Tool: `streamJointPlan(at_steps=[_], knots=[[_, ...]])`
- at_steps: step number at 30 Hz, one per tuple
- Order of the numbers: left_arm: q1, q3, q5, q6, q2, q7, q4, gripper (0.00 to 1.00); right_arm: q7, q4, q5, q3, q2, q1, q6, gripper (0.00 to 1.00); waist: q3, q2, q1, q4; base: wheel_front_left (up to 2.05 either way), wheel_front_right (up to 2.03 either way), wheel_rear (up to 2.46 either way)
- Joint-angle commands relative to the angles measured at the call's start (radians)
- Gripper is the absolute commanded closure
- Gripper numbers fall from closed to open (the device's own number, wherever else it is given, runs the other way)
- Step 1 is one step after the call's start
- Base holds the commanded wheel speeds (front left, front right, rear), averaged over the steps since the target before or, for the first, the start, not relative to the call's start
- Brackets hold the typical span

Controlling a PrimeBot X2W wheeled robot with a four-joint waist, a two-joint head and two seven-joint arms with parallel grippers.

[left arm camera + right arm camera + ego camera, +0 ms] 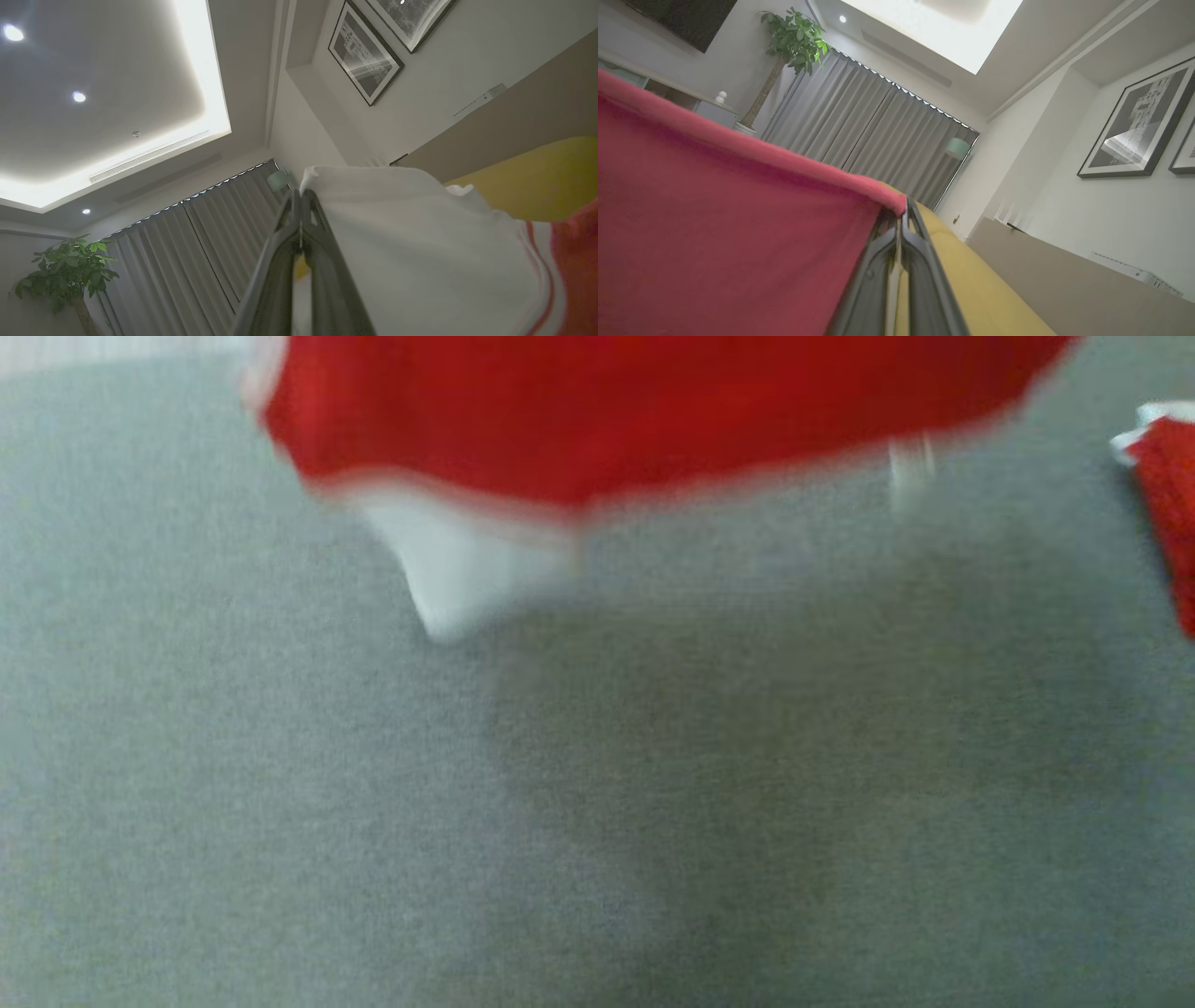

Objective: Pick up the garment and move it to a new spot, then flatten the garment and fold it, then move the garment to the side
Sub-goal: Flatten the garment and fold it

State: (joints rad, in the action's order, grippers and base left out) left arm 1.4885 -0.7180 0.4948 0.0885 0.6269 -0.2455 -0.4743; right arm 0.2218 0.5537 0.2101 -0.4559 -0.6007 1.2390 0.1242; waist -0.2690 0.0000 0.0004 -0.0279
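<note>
The left fingers (276,261) and right fingers (871,275) are each clamped tight on the red-and-white garment (653,411).

Grey fabric surface (280,803); blurred red-white garment (653,411) over far edge, contact unclear.

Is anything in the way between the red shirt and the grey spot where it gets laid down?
Nothing visible is. The left pincer and right pincer are both shut on the shirt, holding it above the grey surface. Some red and white cloth sits off at the right edge. The picture is blurry.
</note>
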Motion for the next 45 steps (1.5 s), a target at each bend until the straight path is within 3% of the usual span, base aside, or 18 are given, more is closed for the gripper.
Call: streamJointPlan(at_steps=[1, 6, 12, 18, 25, 33, 40, 45], knots=[[0.101, 0.05, -0.03, -0.002, 0.006, -0.011, -0.013, 1.0, 0.021, 0.01, -0.029, 0.017, 0.0, 0.07, 0.007, 1.0, -0.082, 0.0, -0.0004, 0.034, 0.0, 0.0, 0.0], [0.119, 0.088, -0.052, 0.006, -0.035, -0.016, -0.011, 1.0, 0.036, 0.051, -0.074, 0.033, 0.0, 0.116, 0.007, 1.0, -0.12, 0.0, -0.0004, 0.05, 0.0, 0.0, 0.0], [-0.09, 0.146, -0.031, 0.034, -0.034, -0.016, 0.086, 1.0, 0.04, 0.072, -0.086, 0.022, 0.001, 0.026, 0.007, 1.0, -0.154, 0.0, -0.0004, 0.071, 0.0, 0.0, 0.0], [-0.409, 0.177, -0.05, 0.041, -0.006, -0.016, 0.226, 1.0, 0.04, 0.044, -0.06, 0.039, -0.013, -0.18, 0.007, 1.0, -0.14, 0.0, -0.0004, 0.082, 0.0, 0.0, 0.0], [-0.843, 0.217, -0.109, 0.041, 0.025, -0.016, 0.391, 1.0, 0.04, -0.031, -0.025, 0.118, -0.031, -0.512, 0.007, 1.0, -0.037, 0.0, -0.0004, 0.063, 0.0, 0.0, 0.0], [-1.307, 0.259, -0.117, -0.006, 0.036, -0.016, 0.532, 1.0, 0.022, -0.146, -0.012, 0.219, -0.037, -0.878, 0.007, 1.0, 0.057, 0.0, -0.0004, 0.032, 0.0, 0.0, 0.0], [-1.531, 0.25, -0.11, -0.022, 0.037, -0.016, 0.611, 1.0, -0.02, -0.268, -0.024, 0.35, -0.026, -1.123, 0.007, 1.0, 0.081, 0.0, -0.0004, 0.043, 0.0, 0.0, 0.0], [-1.523, 0.248, -0.122, -0.014, 0.038, -0.016, 0.615, 1.0, -0.065, -0.345, -0.032, 0.409, 0.01, -1.195, 0.007, 1.0, 0.08, 0.0, -0.0004, 0.058, 0.0, 0.0, 0.0]])
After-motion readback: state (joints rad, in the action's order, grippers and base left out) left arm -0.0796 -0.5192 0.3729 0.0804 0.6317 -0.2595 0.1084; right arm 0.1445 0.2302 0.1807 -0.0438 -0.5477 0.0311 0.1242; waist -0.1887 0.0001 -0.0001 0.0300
